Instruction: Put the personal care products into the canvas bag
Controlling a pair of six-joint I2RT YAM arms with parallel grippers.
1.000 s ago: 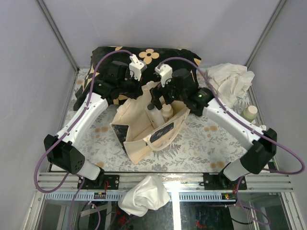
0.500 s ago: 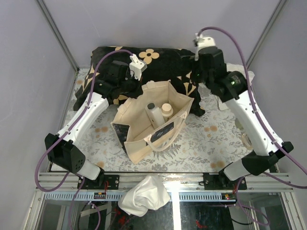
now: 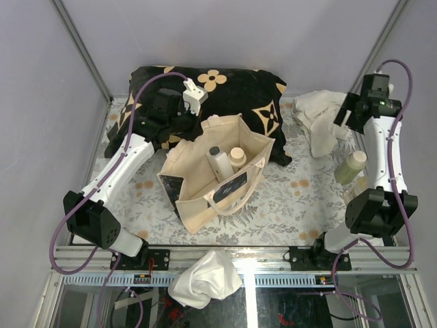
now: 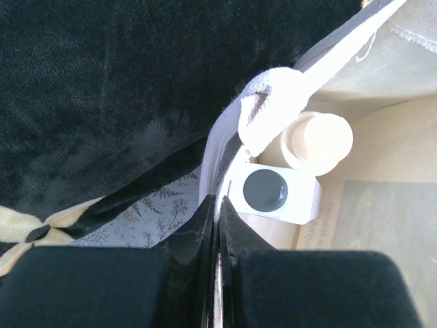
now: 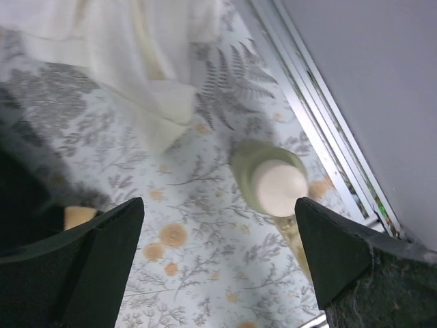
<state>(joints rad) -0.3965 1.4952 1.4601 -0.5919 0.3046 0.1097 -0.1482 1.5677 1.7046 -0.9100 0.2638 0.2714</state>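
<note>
On the table's (image 3: pixel 300 198) right side, the right gripper (image 5: pixel 218 229) is hovering, jaws apart, above the upright bottle (image 5: pixel 273 179); the left gripper (image 4: pixel 217 225) is clamping the bag (image 4: pixel 403 61).

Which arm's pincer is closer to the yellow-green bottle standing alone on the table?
Right. The right pincer hangs open above the yellow-green bottle; the left pincer is across the table, clamped on the canvas bag rim.

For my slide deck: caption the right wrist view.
Open right gripper hovers above a beige-capped yellow-green plastic bottle near crumpled white cloth.
</note>
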